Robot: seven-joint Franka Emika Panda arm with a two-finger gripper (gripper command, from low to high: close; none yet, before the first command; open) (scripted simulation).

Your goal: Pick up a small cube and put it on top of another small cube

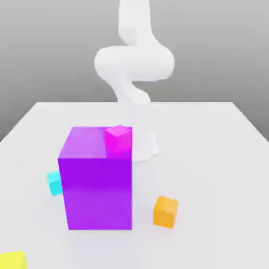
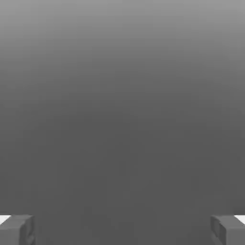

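pink cube (image 1: 119, 138) atop purple block (image 1: 97, 178) | orange cube (image 1: 165, 211) on table (image 1: 220, 173)

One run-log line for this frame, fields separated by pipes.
phase: pre-grasp | jaws: open, empty | orange cube: on table | magenta cube: atop purple block | stack: not done

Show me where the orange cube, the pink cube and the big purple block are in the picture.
orange cube (image 1: 165, 211): exterior view, on its front face.
pink cube (image 1: 119, 141): exterior view, on its front face; it appears just behind the block's top.
purple block (image 1: 97, 192): exterior view, on its large front face.
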